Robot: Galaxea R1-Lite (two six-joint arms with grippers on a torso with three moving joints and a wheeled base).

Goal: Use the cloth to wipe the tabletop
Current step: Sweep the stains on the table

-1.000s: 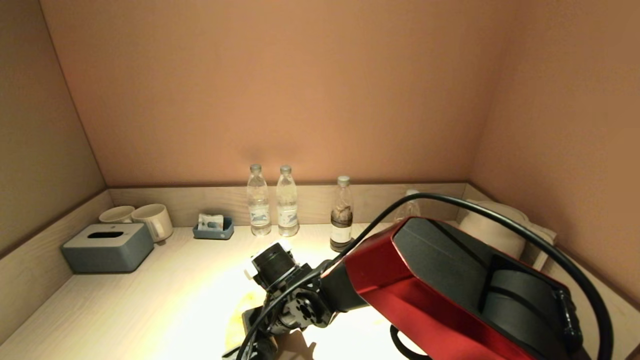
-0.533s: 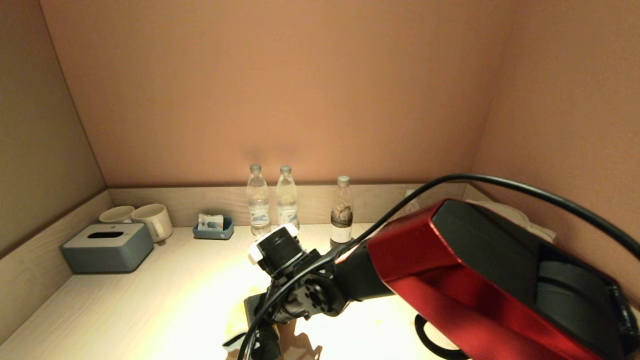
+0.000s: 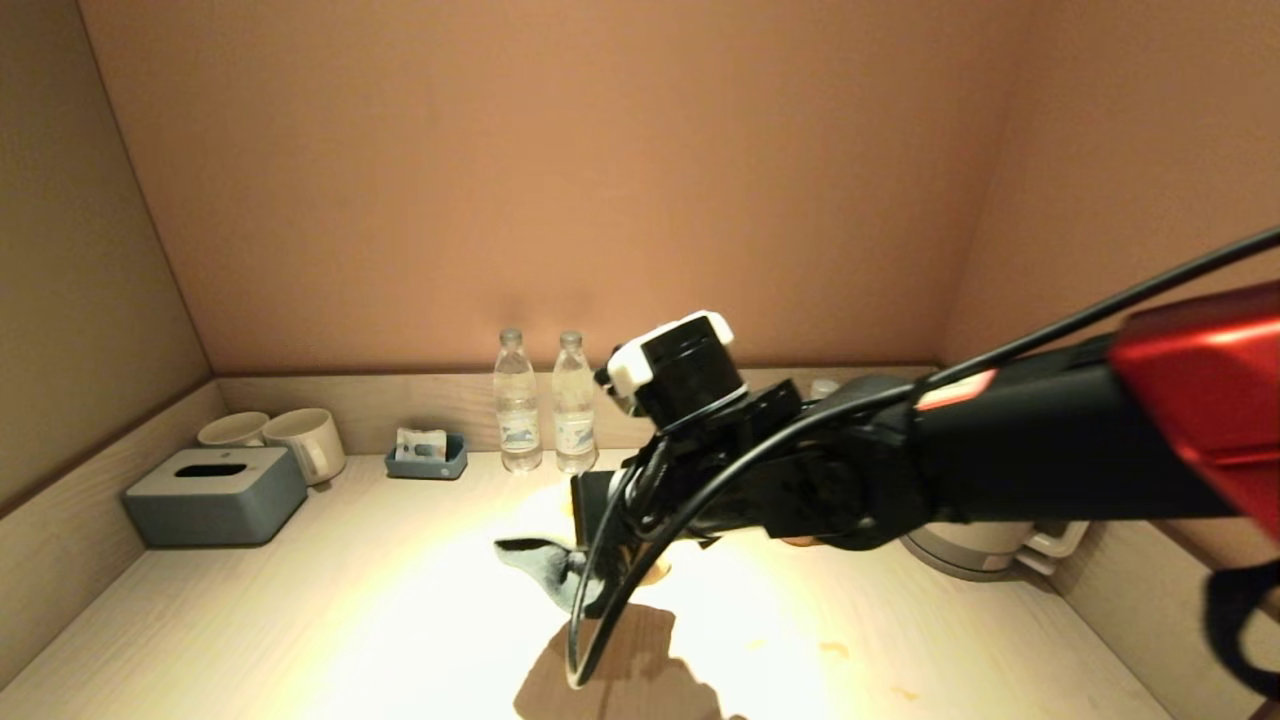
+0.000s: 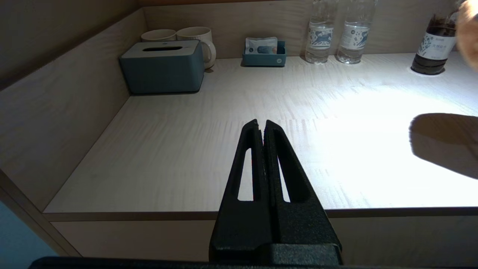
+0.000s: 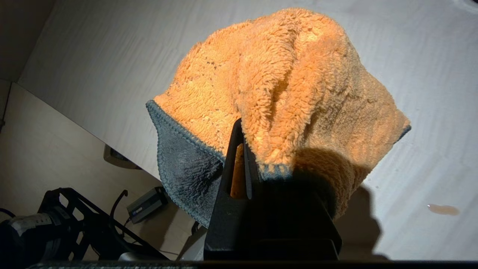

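My right gripper [image 3: 590, 572] is shut on the cloth [image 3: 540, 566] and holds it in the air above the middle of the tabletop [image 3: 300, 600]. Mostly the cloth's grey underside shows in the head view. In the right wrist view the orange cloth [image 5: 283, 86] drapes over the right gripper [image 5: 246, 129], with its grey edging turned back. The cloth's shadow falls on the tabletop [image 5: 112, 56] below. Small orange stains [image 3: 835, 648] lie to the right, one in the right wrist view [image 5: 442, 209]. My left gripper [image 4: 261, 125] is shut and empty, parked at the front edge of the tabletop [image 4: 186, 149].
A grey-blue tissue box [image 3: 215, 495] and two mugs [image 3: 305, 440] stand at the back left. A small blue tray [image 3: 428, 455] and two water bottles [image 3: 518, 400] stand along the back rim. A dark bottle [image 4: 435, 45] and a pale kettle [image 3: 985, 550] are at the right.
My right arm has risen and reached away from the front edge toward the middle, lifting the cloth off the tabletop. The left arm has not moved.
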